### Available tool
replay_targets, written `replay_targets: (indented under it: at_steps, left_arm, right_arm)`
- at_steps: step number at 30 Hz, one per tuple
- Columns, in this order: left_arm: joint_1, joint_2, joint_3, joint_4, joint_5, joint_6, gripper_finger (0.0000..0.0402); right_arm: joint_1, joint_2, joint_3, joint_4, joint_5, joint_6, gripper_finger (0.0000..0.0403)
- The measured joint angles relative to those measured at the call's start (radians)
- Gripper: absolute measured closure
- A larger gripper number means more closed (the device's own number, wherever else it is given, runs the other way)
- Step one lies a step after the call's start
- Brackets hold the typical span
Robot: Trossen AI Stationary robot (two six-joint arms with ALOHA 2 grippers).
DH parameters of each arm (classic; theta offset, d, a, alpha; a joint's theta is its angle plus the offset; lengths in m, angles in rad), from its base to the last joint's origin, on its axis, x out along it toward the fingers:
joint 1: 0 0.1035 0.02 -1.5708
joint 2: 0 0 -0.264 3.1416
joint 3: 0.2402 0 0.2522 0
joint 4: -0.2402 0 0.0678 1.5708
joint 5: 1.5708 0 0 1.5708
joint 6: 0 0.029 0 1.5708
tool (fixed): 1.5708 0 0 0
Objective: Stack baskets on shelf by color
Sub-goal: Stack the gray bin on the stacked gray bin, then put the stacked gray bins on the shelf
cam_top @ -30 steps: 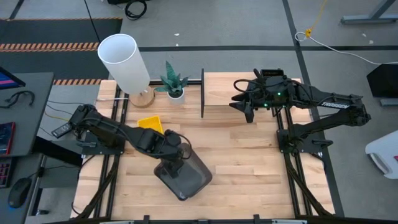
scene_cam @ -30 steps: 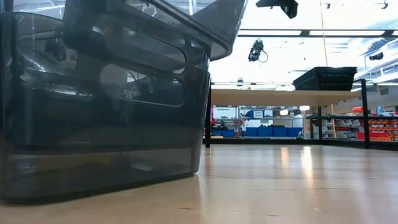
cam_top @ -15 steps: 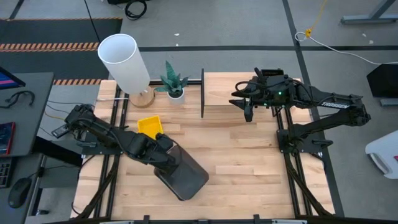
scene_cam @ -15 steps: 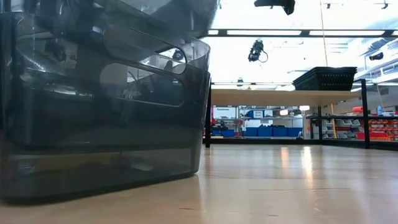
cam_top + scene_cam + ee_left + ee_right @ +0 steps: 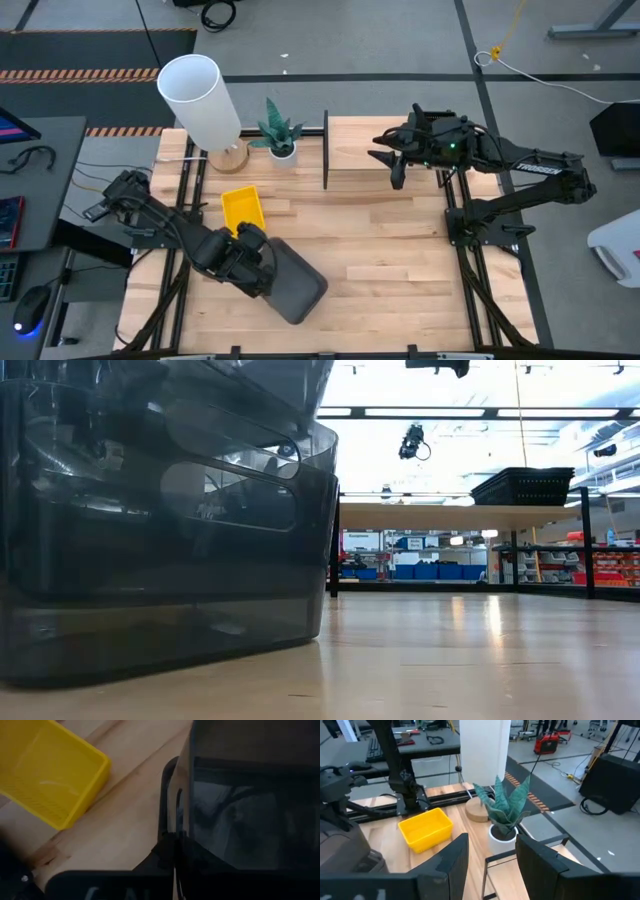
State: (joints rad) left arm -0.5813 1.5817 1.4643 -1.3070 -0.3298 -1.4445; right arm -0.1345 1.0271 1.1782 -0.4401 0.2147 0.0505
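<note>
The desk (image 5: pixel 400 260) lies bare mid-right; grey baskets (image 5: pixel 295 282) and a yellow basket (image 5: pixel 243 210) block the left; the shelf post (image 5: pixel 325 150) stands behind.

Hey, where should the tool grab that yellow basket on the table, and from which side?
Probably best by one long side wall of the yellow basket, coming straight down from above. It sits upright with its mouth open, so one finger can go inside and one outside the thin rim. The wall facing away from the grey basket and left tool looks clearest.
</note>
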Motion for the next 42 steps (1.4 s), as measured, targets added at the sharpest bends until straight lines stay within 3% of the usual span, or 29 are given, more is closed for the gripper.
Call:
replay_targets:
  at_steps: [20,23,33,37,42]
  left_arm:
    - [0.028,0.123,0.000,0.003,-0.035,0.064,0.0389]
    - [0.046,0.136,-0.001,0.013,-0.002,0.083,0.0366]
    - [0.125,0.131,0.000,0.041,0.142,0.220,0.0232]
    - [0.158,0.131,0.000,0.028,0.176,0.235,0.0216]
    - [0.184,0.131,0.000,0.041,0.179,0.332,0.0231]
  right_arm:
    - [0.003,0.000,0.000,-0.002,-0.034,0.001,0.0235]
    - [0.003,0.000,0.000,-0.002,-0.035,0.016,0.0235]
    - [0.018,0.000,0.000,-0.002,-0.036,0.051,0.0235]
    - [0.018,0.000,0.000,-0.003,-0.037,0.056,0.0235]
    - [0.019,0.000,0.000,-0.004,-0.053,0.077,0.0235]
